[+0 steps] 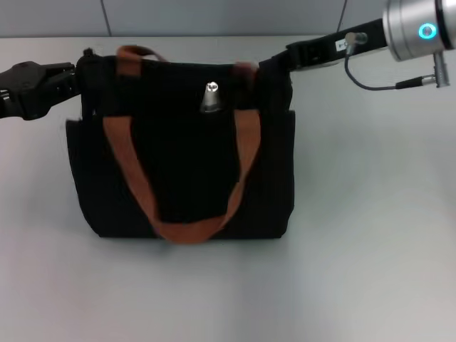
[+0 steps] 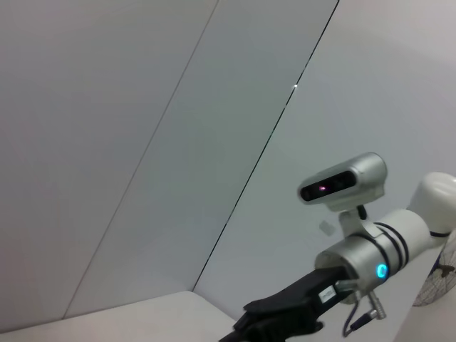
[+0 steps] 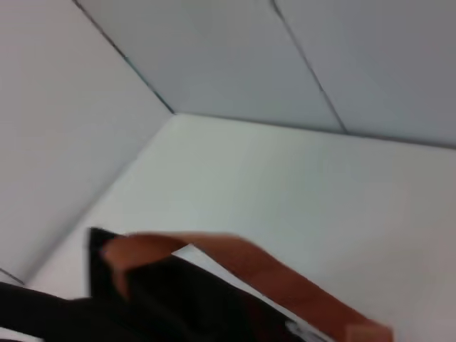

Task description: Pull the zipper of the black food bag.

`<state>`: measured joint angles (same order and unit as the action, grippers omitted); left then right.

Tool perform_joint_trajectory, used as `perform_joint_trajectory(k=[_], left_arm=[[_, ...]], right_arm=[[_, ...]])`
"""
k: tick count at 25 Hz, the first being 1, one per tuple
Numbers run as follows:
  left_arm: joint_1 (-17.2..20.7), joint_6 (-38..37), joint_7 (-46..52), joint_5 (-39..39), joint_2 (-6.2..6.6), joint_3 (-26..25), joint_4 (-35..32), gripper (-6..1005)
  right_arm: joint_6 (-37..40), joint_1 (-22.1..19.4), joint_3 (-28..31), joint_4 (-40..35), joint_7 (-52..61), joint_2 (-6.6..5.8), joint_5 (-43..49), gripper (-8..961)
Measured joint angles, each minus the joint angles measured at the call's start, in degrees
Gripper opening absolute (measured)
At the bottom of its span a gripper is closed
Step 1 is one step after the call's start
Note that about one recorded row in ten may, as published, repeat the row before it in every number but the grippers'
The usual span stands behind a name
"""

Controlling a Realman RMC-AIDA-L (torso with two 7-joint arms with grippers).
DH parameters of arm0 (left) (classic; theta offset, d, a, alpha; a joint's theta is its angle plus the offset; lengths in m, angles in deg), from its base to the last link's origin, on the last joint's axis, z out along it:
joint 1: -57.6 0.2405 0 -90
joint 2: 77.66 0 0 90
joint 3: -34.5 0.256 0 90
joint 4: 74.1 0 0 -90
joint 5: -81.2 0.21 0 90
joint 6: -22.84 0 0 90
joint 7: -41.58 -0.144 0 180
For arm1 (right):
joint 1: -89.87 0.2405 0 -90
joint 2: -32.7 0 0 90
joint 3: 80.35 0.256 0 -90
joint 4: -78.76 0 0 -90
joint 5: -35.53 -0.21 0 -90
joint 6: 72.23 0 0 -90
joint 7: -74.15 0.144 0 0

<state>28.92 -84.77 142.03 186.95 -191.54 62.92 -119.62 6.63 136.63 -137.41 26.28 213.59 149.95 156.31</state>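
Jaws of both grippers are hidden against the bag's (image 1: 185,178) top corners, left gripper (image 1: 71,82) at ten o'clock, right gripper (image 1: 274,65) at two, so I cannot tell their state. Neither is at the zipper pull (image 1: 210,97), which stands at twelve o'clock; any tug now would likely drag the bag across the table (image 1: 370,214).

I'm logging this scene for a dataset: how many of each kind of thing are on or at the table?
Bag: 1
Straps: 2
Zipper pull: 1
Grippers, left and right, at the bag's top corners: 2
Total: 6
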Motion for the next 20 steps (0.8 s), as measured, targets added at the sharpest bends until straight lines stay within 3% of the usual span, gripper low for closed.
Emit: perform_joint_trajectory(k=[2, 12, 15, 19, 20], left_arm=[[0.0, 0.0, 0.0, 0.0, 0.0, 0.0, 0.0, 22], [0.3, 0.4, -0.9, 0.0, -0.11, 0.0, 2.2, 23], [0.3, 0.8, -1.4, 0.0, 0.1, 0.1, 3.4, 23], [0.2, 1.1, -1.6, 0.0, 0.11, 0.1, 3.7, 22], [0.0, 1.1, -1.7, 0.0, 0.02, 0.2, 3.7, 22]], right_arm=[[0.6, -1.8, 0.9, -1.6, -2.0, 0.2, -3.4, 5], [8.1, -8.3, 8.0, -1.0, -16.8, 0.29, -18.8, 171], [12.7, -10.5, 9.3, 2.6, -22.6, -0.47, -25.3, 231], [16.5, -10.8, 9.2, 4.8, -24.7, -1.13, -27.6, 311], [18.1, -10.1, 8.8, 5.4, -24.7, -1.41, -27.3, 369]])
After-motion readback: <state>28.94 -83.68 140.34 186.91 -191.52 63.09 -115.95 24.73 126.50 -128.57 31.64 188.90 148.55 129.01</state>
